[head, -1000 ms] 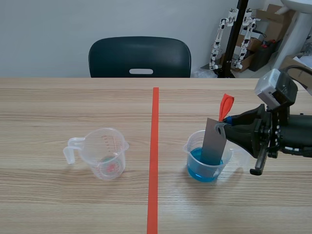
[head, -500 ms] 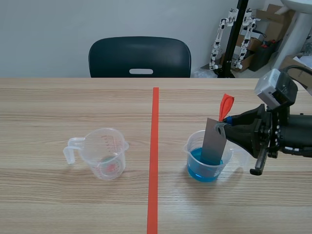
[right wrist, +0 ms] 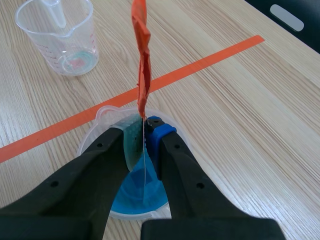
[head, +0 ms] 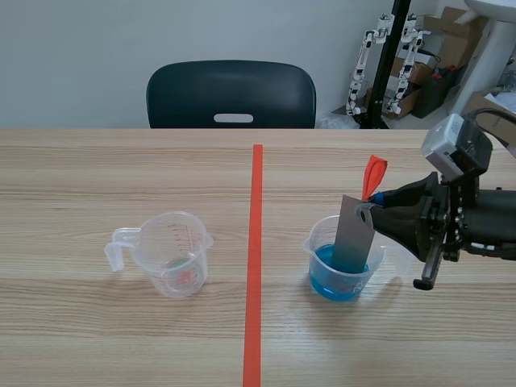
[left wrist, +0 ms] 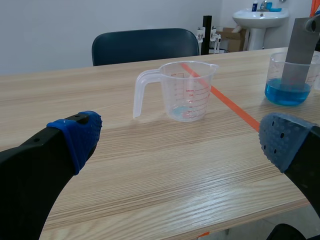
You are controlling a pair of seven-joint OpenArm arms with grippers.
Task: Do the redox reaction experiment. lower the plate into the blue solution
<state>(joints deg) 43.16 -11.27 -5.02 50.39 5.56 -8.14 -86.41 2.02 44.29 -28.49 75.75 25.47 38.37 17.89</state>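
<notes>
The scene view looks from the robot's side, above the table [head: 121,339], facing 12 o'clock along the tape line [head: 255,242] toward the chair [head: 231,94]. The left wrist view sits low near the table, facing the empty cup [left wrist: 187,92] at 12 o'clock, with the blue-filled cup [left wrist: 285,94] farther off at 2 o'clock. The right wrist view looks steeply down from close above the blue-filled cup, sharing the empty cup, at 11 o'clock, and the tape line with both others.
</notes>
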